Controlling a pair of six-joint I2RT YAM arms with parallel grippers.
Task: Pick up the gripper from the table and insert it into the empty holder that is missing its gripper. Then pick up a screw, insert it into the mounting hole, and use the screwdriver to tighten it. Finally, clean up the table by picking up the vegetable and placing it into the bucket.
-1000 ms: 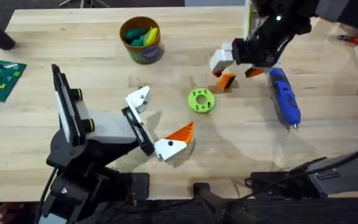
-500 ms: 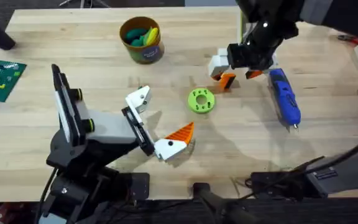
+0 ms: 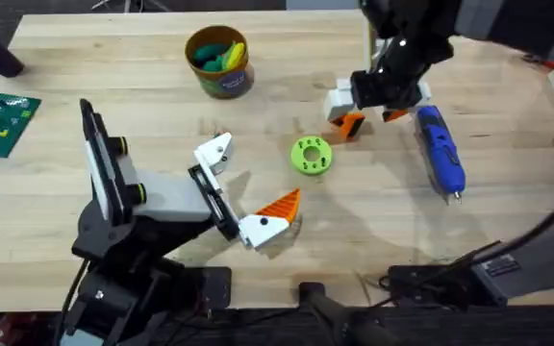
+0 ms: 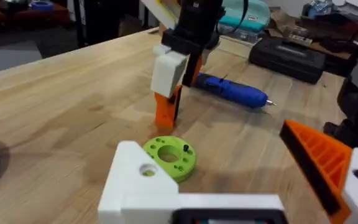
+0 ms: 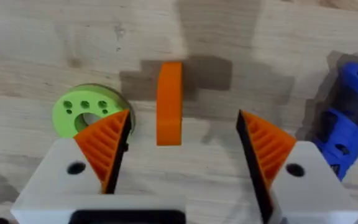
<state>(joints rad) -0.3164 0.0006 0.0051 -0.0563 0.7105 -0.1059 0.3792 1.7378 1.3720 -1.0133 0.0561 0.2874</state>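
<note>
Broadly, the large light wooden butcher-block table carries everything, with the left arm's body lying low at the near left. That left gripper has one finger complete with a long orange ribbed tip and the other a bare white angular plastic holder, the two spread wide with nothing between them. Far of it, left of centre, stands a round brown bucket with green and yellow pieces inside. On the right lies the blue pen-shaped electric screwdriver, its thin bit pointing toward the near edge. A bright green round disc with small holes sits between the holder and the right arm's work.

The right gripper hangs over the far right centre, its orange ribbed fingers held well apart and gripping nothing. The small loose gripper piece, an orange wedge, lies on the wood directly between them, nearer the finger on the green disc's side. In the right wrist view its long axis runs along the fingers' length, so the narrow width faces the pads; closing straight in should catch it. The right arm is plainly the nearer one; the holder waits well to the left, past the disc.
</note>
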